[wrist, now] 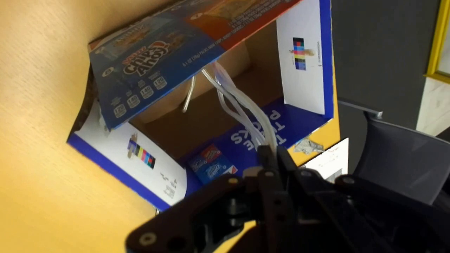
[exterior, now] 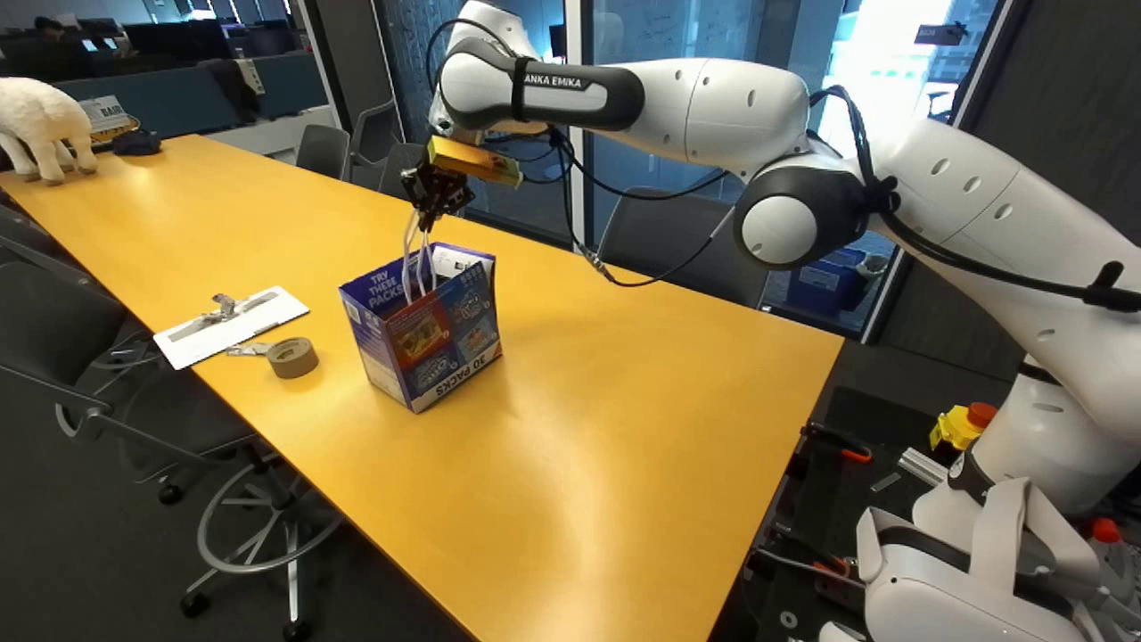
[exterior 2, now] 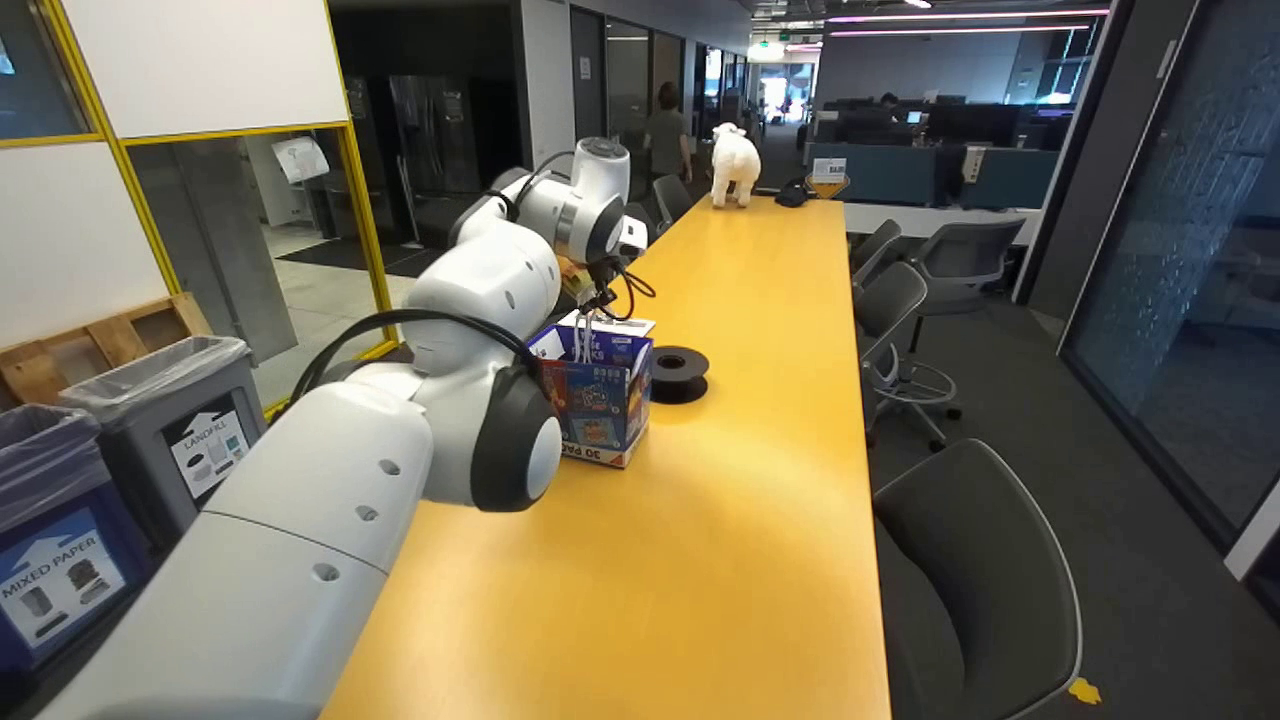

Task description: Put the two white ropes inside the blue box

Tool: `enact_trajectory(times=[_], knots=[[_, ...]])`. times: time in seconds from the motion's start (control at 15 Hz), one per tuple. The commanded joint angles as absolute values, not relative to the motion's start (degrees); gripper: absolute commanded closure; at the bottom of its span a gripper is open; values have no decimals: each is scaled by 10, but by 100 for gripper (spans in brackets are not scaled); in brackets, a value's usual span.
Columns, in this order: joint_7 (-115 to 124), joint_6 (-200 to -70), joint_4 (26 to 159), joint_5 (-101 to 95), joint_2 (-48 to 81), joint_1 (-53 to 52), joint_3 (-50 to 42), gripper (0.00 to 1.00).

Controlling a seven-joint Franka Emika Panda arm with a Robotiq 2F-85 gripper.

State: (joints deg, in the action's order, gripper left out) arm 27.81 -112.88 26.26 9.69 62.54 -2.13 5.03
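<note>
The blue box (exterior: pixel 432 343) stands upright on the table with its top open. It also shows in an exterior view (exterior 2: pixel 605 400) and in the wrist view (wrist: pixel 151 58), where its flaps point outward. My gripper (exterior: pixel 426 223) is above the box opening, pointing down. In the wrist view the gripper (wrist: pixel 274 151) is shut on several strands of the white ropes (wrist: pixel 242 102). The strands hang from the fingers into the box, and one rope end (wrist: pixel 190 93) shows inside it. The lower parts are hidden by the front panel. I cannot tell whether both ropes are held.
A brown tape roll (exterior: pixel 292 357) and a white clipboard (exterior: pixel 232 327) lie beside the box near the table edge. A black spool (exterior 2: pixel 679 375) stands close to the box on its other side. Chairs line the table. A white toy sheep (exterior 2: pixel 735 165) stands at the far end.
</note>
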Motion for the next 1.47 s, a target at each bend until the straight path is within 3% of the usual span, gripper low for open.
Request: enact_trajectory(times=[0.0, 0.53, 0.6, 1.07, 1.27, 1.4], knots=[[231, -1118, 240, 138, 659, -3, 84, 95], [219, -1120, 239, 134, 681, -5, 80, 95], [217, -1118, 240, 132, 680, -5, 79, 75], [213, -1058, 273, 85, 643, -16, 41, 23], [215, -946, 280, 51, 607, -21, 18, 2], [202, -847, 283, 41, 575, -17, 11, 0]])
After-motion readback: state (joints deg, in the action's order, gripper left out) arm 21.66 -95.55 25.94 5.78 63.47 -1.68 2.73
